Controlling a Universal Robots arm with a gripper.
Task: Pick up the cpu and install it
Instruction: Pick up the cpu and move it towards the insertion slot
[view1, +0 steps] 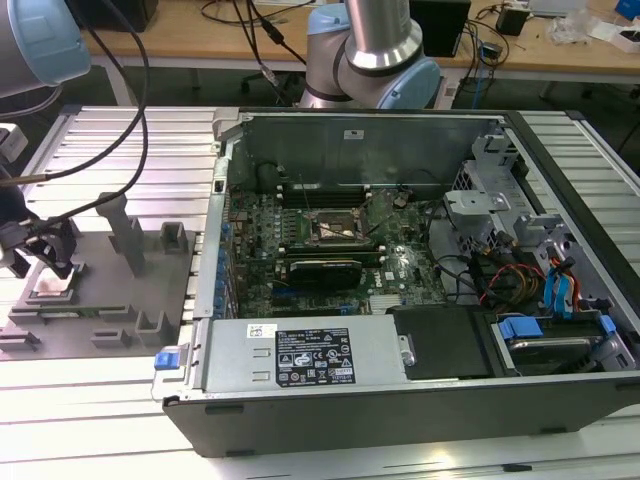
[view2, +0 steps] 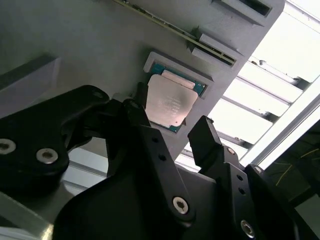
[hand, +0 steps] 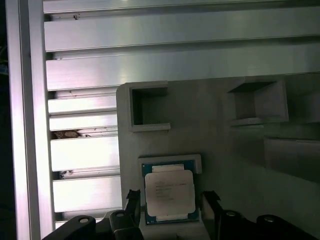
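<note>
Entry, exterior view, 9 o'clock side: grey fixture tray on the slatted table; the cpu lies flat in a square recess at the tray's 9 o'clock end, silvery top up.

Pincer, in both wrist views: poised over the cpu; black fingers spread, one on each side of the chip and apart from its edges as far as can be seen; nothing gripped.

Entry, centre to 3 o'clock: open computer case, motherboard exposed; socket near the board's middle, apparently without a chip, well apart from the cpu.

Status, as judged: pincer positioned at the cpu; pick-up not yet made; carry to the socket and installation not yet done.
</note>
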